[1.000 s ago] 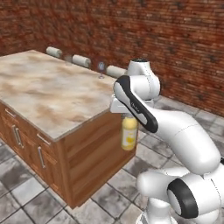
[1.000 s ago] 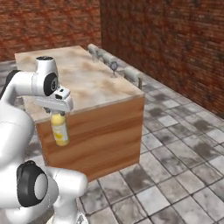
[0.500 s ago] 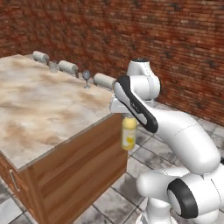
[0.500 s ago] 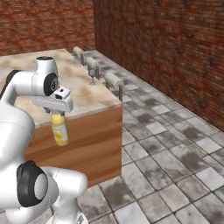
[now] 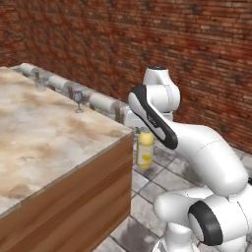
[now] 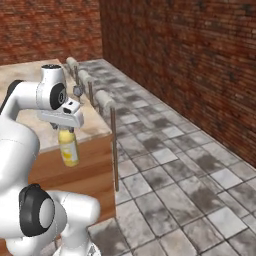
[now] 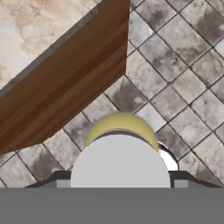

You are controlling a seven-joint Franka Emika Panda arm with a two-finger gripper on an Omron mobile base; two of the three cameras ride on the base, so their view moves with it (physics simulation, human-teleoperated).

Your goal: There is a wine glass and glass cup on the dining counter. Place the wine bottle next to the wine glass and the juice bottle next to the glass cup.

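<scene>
The gripper is clamped on the cap end of the juice bottle, and the little yellow bottle hangs upright below the hand, out over the tiled floor just off the near right corner of the dining counter. In the hand view the grey cap and yellow shoulder of the juice bottle sit right under the camera, with the counter's wooden side up to the left. It looks like a light, stiff bottle with a smooth, probably slick skin; a hold this high lets the body swing, so a grasp around the cap and neck wants firm pressure and gentle moves. Far along the counter's right edge stands the wine glass, and beyond it, at the far end, the glass cup, the bottle's likely destination. Both look fragile and easily tipped, so the set-down beside the tumbler calls for care.
</scene>
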